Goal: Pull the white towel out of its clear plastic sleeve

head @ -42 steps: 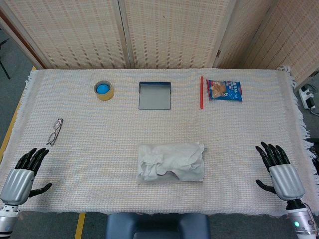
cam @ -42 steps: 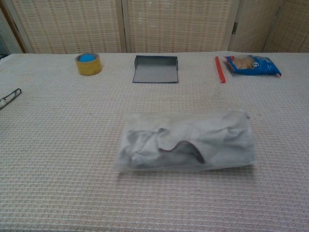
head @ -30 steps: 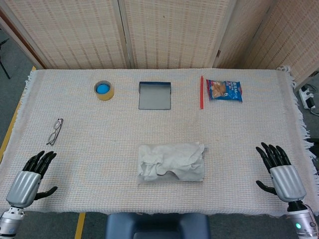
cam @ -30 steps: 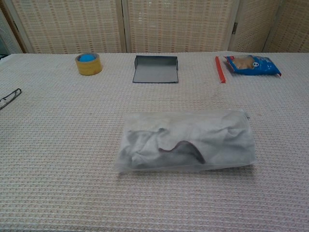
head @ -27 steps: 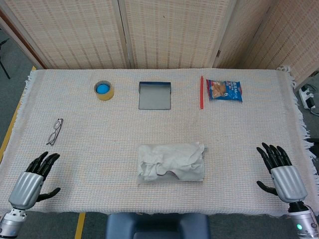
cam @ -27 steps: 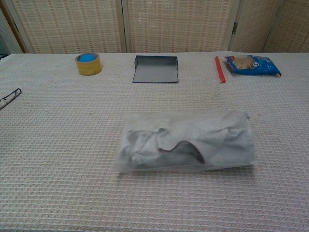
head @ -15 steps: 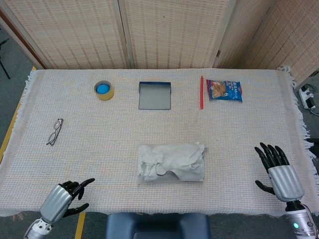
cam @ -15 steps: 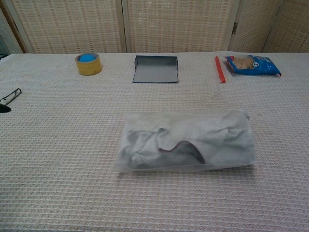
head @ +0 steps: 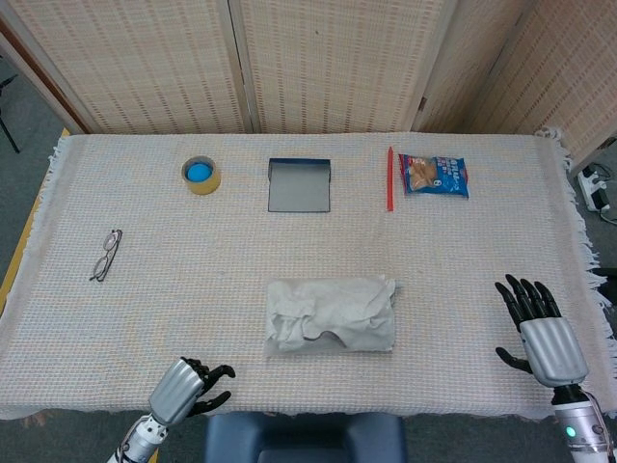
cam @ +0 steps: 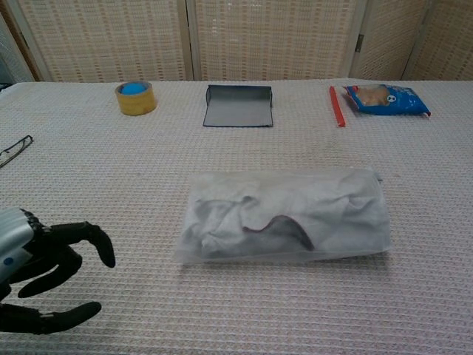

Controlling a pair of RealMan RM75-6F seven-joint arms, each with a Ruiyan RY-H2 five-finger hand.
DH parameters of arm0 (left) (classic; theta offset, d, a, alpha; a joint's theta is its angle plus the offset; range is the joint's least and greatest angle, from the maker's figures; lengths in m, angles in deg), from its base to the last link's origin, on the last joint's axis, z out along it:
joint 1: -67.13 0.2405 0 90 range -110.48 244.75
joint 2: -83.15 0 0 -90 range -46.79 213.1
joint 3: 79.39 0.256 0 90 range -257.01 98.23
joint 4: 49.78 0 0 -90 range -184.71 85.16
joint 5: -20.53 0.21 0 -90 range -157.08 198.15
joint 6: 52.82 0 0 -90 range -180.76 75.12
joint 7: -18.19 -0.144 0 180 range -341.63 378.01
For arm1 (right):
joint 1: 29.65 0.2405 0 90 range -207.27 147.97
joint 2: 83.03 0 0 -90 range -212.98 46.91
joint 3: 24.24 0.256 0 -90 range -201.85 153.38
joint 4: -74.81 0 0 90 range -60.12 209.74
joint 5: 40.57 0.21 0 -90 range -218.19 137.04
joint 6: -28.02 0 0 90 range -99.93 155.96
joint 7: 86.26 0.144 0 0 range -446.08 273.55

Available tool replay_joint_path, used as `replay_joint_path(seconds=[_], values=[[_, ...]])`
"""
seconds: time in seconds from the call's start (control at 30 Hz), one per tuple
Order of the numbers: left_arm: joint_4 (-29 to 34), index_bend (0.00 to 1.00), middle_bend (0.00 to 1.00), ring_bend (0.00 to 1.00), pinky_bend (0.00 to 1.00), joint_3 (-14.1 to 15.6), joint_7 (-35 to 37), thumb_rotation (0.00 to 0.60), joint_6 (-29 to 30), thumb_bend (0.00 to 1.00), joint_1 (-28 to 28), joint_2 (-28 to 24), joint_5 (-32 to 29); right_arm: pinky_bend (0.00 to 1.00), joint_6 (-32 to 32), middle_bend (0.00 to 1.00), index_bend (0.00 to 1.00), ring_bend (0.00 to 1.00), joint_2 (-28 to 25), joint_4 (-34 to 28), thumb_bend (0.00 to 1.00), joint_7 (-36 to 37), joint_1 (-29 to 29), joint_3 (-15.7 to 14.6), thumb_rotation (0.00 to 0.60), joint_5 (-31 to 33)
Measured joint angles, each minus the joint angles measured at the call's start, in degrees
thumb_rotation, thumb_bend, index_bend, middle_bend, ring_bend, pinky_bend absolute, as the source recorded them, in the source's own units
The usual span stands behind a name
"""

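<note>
The white towel (head: 328,311) (cam: 244,211) lies crumpled inside its clear plastic sleeve (head: 381,313) (cam: 347,214) near the table's front middle. My left hand (head: 185,391) (cam: 41,274) hovers at the front edge, left of the sleeve, fingers spread and curved, holding nothing. At the front right, far from the sleeve, my right hand (head: 540,333) is held with fingers spread and empty; the chest view does not show it.
At the back sit a yellow tape roll (head: 201,175) (cam: 135,97), a grey tray (head: 300,185) (cam: 238,106), a red stick (head: 390,178) (cam: 337,106) and a blue snack bag (head: 435,176) (cam: 386,99). Eyeglasses (head: 105,255) (cam: 15,151) lie at the left.
My left hand has swept from the far left front corner rightward along the front edge toward the sleeve, entering the chest view. The right hand and towel have stayed put.
</note>
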Motion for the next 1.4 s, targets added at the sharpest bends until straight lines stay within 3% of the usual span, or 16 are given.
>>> replay_joint_path(seconds=[0.2,0.43,1.4], values=[[0.0,0.40,1.00,1.00,1.00,-0.2,-2.2,0.600,-4.4,0.34,-2.2,2.0,-1.8,0.00,-0.6,0.00,0.00,0.00,-0.1,-0.1,0.09,-0.4,0.2,0.0,0.600,0.5],[-0.9,0.40,1.00,1.00,1.00,-1.5,-4.1,0.600,-7.8,0.31,-4.6,3.2,-4.9,0.00,-1.6,0.00,0.00,0.00,-0.2,-0.3,0.09,-0.7,0.5,0.3,0.600,1.6],[-14.7,0.50,1.00,1.00,1.00,-3.4,-4.5,0.600,-6.2,0.27,-8.9,15.2,-9.3,0.00,-4.0,0.00,0.00,0.00,-2.0,-1.7,0.09,0.5,1.3,-0.5,0.600,2.2]])
